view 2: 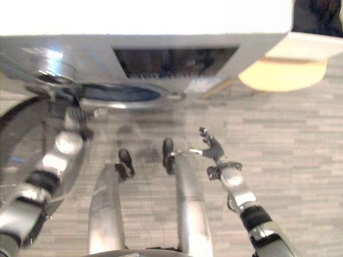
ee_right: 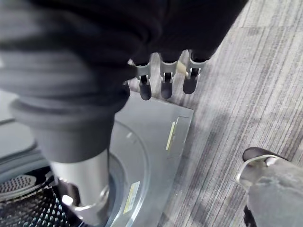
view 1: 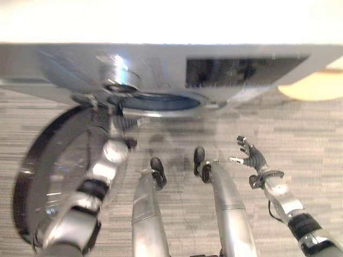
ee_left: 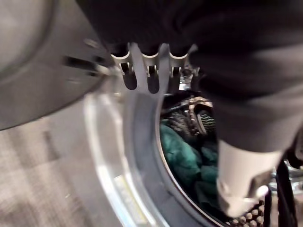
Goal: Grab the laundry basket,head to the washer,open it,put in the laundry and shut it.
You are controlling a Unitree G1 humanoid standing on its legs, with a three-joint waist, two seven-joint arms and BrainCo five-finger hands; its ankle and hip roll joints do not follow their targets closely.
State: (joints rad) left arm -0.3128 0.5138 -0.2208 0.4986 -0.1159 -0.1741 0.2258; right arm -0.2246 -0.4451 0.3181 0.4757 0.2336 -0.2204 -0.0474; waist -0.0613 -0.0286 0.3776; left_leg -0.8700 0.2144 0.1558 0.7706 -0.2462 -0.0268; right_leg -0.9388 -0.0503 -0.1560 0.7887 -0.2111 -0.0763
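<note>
Where the head camera looks down, the washer [view 1: 161, 69] stands with its round door [view 1: 59, 171] swung open to the robot's left and its drum opening [view 1: 155, 101] uncovered. The left robot hand [view 1: 124, 124] reaches to the door's inner edge by the opening; the right robot hand [view 1: 247, 152] hovers apart over the floor [view 1: 300, 134], fingers spread. In the left wrist view, teal laundry [ee_left: 182, 156] lies inside the drum, and that hand's fingers [ee_left: 149, 75] extend straight. In the right wrist view, straight fingers [ee_right: 165, 78] hang above the washer's front panel [ee_right: 156, 127].
</note>
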